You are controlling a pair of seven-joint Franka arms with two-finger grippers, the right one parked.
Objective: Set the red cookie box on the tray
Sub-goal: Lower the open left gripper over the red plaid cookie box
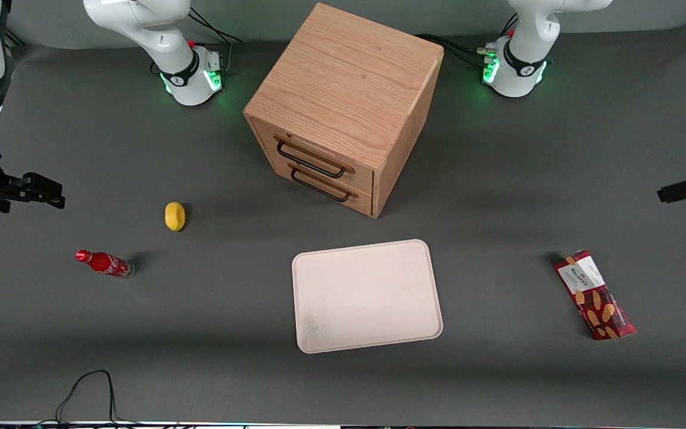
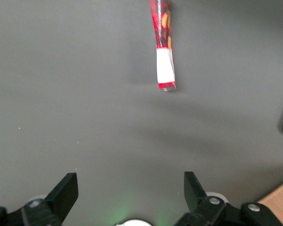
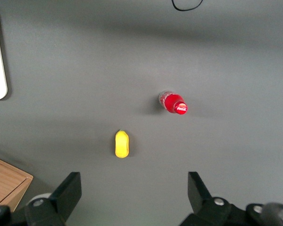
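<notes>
While our gripper (image 2: 130, 190) hangs above bare surface (image 1: 498, 369) with its jaws spread wide and empty, well short of the red cookie box (image 1: 594, 295) lying flat toward the working arm's end, apart from the tray (image 1: 367, 295), we risk pinching the slim carton off-centre so it pivots or slips.

A dark-red cookie box (image 1: 594, 295) lies flat on the table toward the working arm's end. The cream tray (image 1: 367, 295) sits empty, well apart from it.
</notes>
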